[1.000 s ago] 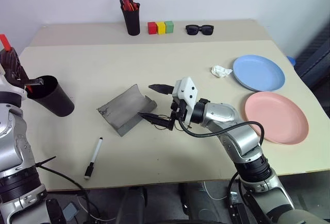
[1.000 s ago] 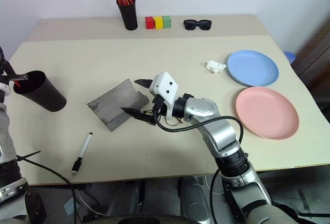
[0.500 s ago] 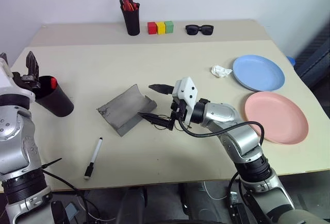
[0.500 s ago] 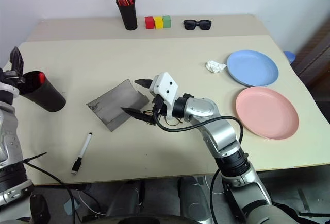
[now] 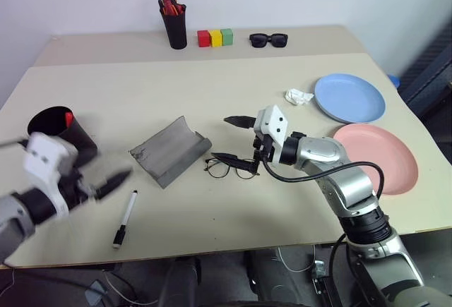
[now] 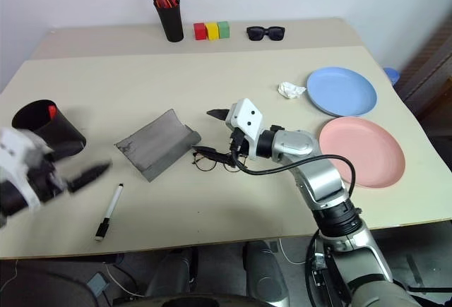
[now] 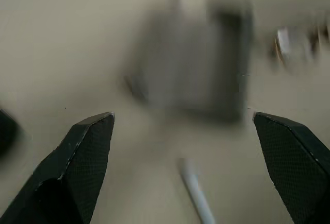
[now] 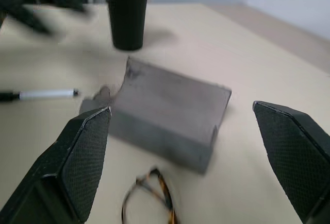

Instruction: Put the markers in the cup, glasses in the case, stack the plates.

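Note:
The black cup (image 5: 60, 136) stands at the left with the red-ended marker (image 5: 68, 118) inside it. My left gripper (image 7: 180, 126) is open and empty, low over the table between the cup and the white marker (image 5: 127, 217). The open grey case (image 5: 169, 150) lies mid-table. Just right of it the glasses (image 5: 224, 167) rest on the table. My right gripper (image 5: 220, 137) is open, its lower finger over the frame, gripping nothing. The blue plate (image 5: 349, 98) and the pink plate (image 5: 374, 159) lie side by side at the right.
At the back stand a black pen holder with red-orange markers (image 5: 173, 25), three coloured blocks (image 5: 215, 37) and black sunglasses (image 5: 268, 39). A crumpled white paper (image 5: 300, 97) lies left of the blue plate. The table's front edge runs close below the white marker.
My left gripper opened above the cup, leaving the red-ended marker inside, then swung down towards the white marker. My right gripper drew a little to the right, uncovering the glasses on the table.

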Robot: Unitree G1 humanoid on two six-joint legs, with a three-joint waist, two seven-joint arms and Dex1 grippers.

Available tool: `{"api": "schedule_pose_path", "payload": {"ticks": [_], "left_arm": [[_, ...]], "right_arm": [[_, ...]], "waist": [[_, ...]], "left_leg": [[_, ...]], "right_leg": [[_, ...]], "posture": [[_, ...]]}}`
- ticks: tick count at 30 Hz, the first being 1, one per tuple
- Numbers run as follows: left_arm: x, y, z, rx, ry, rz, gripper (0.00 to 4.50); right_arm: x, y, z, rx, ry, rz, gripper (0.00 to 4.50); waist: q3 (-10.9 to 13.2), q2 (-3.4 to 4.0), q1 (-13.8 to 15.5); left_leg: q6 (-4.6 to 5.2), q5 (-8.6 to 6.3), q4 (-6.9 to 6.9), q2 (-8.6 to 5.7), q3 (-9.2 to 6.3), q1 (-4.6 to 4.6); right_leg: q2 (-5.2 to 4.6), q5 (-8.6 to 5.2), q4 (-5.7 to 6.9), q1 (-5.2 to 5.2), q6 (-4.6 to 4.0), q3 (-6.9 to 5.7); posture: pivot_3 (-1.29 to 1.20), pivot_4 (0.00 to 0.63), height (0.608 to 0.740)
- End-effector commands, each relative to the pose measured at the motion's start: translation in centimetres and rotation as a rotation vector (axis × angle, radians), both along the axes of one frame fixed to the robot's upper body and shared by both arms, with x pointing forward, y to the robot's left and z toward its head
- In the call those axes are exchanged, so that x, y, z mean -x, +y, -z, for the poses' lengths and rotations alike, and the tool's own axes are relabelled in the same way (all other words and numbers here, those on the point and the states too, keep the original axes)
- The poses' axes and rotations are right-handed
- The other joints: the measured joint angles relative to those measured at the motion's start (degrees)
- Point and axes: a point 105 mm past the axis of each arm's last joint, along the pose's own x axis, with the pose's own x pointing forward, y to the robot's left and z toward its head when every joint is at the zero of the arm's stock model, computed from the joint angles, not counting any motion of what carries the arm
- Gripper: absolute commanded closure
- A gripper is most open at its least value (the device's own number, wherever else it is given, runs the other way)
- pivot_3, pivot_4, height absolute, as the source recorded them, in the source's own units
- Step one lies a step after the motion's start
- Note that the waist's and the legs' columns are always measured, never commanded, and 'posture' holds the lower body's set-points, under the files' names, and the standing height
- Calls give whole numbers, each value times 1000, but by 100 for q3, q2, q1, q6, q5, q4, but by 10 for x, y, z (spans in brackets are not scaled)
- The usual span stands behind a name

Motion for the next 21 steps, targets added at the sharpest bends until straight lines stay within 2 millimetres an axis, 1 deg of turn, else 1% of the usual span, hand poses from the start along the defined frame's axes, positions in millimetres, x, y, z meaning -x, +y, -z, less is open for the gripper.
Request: {"api": "schedule_pose_path", "payload": {"ticks": [1,3,6,12,13,16,19,21], "left_arm": [[8,-10,6,-64,60,50,11],[14,-16,16,-76,141,66,11],[6,-12,30,-105,188,4,11],[-2,-11,44,-93,271,-61,11],[-3,-14,46,-74,283,-59,11],[-5,-23,51,-47,314,-49,838],[-3,-23,57,-80,338,-58,2349],[-6,-18,58,-91,333,-89,3383]], "right_arm": [[5,-3,-11,8,-50,-56,0],[11,-5,-8,35,-24,-99,0],[27,-7,-4,70,12,-189,0],[30,-4,-4,65,4,-185,0],[31,-3,-4,62,3,-184,0],[32,0,-3,57,1,-185,0],[33,2,-4,47,-3,-182,0],[33,3,-4,45,-3,-181,0]], "waist": [[0,-1,-2],[0,-1,-9],[4,6,7],[2,1,-16],[2,0,-15],[0,-3,6],[0,-3,5],[0,-2,3]], "left_leg": [[0,0,0,0,-2,0],[-1,0,0,0,-1,0],[-1,-1,1,-1,1,-1],[0,-1,-4,2,1,-2],[0,-1,-4,2,2,-2],[-1,-1,-4,1,1,-4],[-1,-1,-3,0,1,-4],[-1,-1,-3,0,1,-3]], "right_leg": [[0,0,0,0,-2,-1],[0,0,0,-1,-3,0],[-3,0,-2,0,-2,0],[2,0,1,-7,-3,0],[2,0,1,-8,-3,0],[1,0,1,-7,-2,-1],[-1,1,0,-4,-1,0],[0,1,0,-4,-2,0]], "posture": [[0,150,740],[0,150,740],[0,150,740],[0,150,740],[0,150,740],[0,150,740],[0,150,740],[0,150,740]]}}
